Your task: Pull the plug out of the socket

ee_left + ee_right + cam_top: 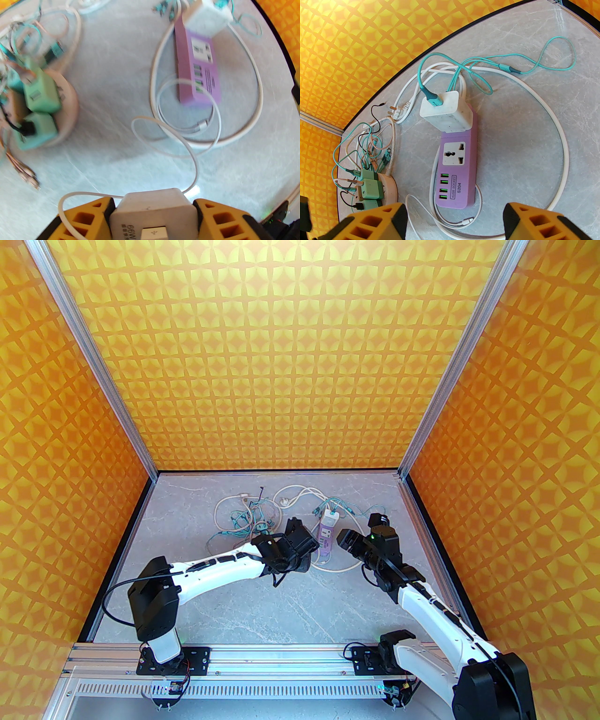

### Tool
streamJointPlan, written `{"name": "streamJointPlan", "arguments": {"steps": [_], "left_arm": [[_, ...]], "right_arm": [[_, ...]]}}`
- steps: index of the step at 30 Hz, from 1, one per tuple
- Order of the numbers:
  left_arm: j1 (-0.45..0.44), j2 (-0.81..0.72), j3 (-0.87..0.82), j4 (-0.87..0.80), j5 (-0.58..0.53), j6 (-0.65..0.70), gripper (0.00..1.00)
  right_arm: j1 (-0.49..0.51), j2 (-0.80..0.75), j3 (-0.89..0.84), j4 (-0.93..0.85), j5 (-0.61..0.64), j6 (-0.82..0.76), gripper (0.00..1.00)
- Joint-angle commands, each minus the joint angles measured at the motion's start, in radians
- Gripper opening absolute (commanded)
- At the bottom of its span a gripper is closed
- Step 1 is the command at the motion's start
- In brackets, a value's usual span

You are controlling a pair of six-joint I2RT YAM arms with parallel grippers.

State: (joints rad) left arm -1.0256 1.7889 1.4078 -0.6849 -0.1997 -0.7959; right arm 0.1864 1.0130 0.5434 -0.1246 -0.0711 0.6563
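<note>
The left gripper [152,206] clamps the white square plastic charger plug [154,218] clear of the purple rectangular socket strip [459,178], while the empty right gripper [454,208] gapes over its near end, seemingly ready to brace it.

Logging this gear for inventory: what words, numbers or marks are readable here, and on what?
"4USB SOCKET": boxed, on the purple power strip, beside its USB ports.
"S204": beside that, same strip.
"66W": on the white charger gripped in the left hand, seen sideways; the small print beside it is unreadable.
Left wrist view: the strip's label is too blurred to read.
</note>
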Motion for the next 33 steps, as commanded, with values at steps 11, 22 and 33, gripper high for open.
{"name": "streamJointPlan", "arguments": {"steps": [11, 22, 33], "left_arm": [[0.043, 0.161, 0.034, -0.055, 0.181, 0.003, 0.58], [0.078, 0.061, 0.082, -0.027, 0.151, 0.057, 0.99], [0.145, 0.198, 0.298, 0.072, 0.122, 0.228, 0.89]], "right_arm": [[-0.004, -0.025, -0.020, -0.024, 0.026, -0.018, 0.72], [-0.005, -0.013, -0.015, -0.015, 0.023, -0.043, 0.73], [-0.004, 0.121, 0.053, 0.001, 0.017, -0.082, 0.74]]}}
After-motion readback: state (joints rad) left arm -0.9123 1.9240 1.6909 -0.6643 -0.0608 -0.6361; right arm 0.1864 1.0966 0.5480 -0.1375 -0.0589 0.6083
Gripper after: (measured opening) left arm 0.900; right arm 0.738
